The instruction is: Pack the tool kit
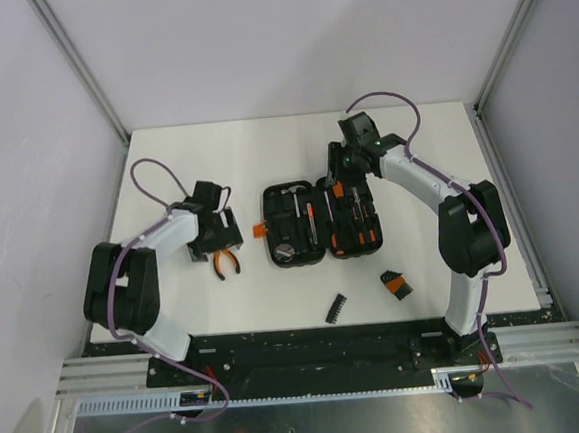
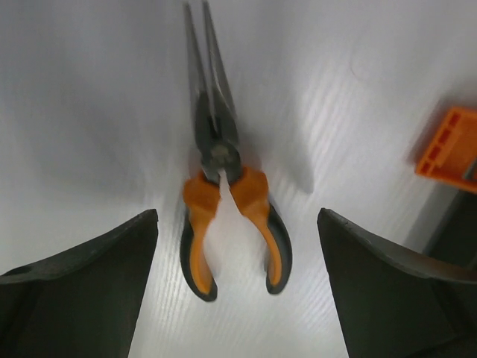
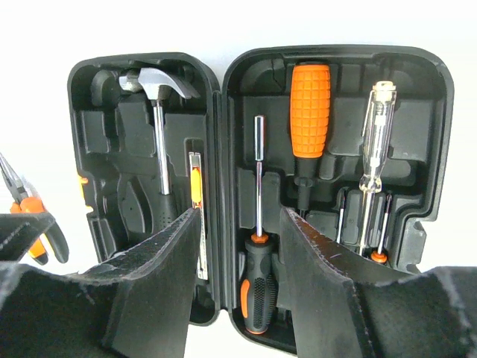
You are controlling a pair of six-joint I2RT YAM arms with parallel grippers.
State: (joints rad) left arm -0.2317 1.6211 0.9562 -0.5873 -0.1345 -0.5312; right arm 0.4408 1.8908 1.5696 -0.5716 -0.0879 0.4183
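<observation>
The open tool case lies flat with its hammer and screwdrivers seated. The moulded recess beside the hammer looks vacant. The main risk, as I judge it, is the case sliding if a tool is pressed in at an angle, because nothing visibly pins it.

The long-nose pliers lie on the table just off the case's orange latch side. Their handles are splayed, so a grab across only 1 handle could let them swivel and miss the recess.

2 small loose pieces near the case's front edge, a black bit strip and a black-and-orange part, could be swept away.

The left arm is folded low on the latch side, with the left gripper spread wide astride the pliers and touching nothing. The right arm arcs over the case's far edge. The right gripper is part-open above the hinge, clamping nothing that I can see.
</observation>
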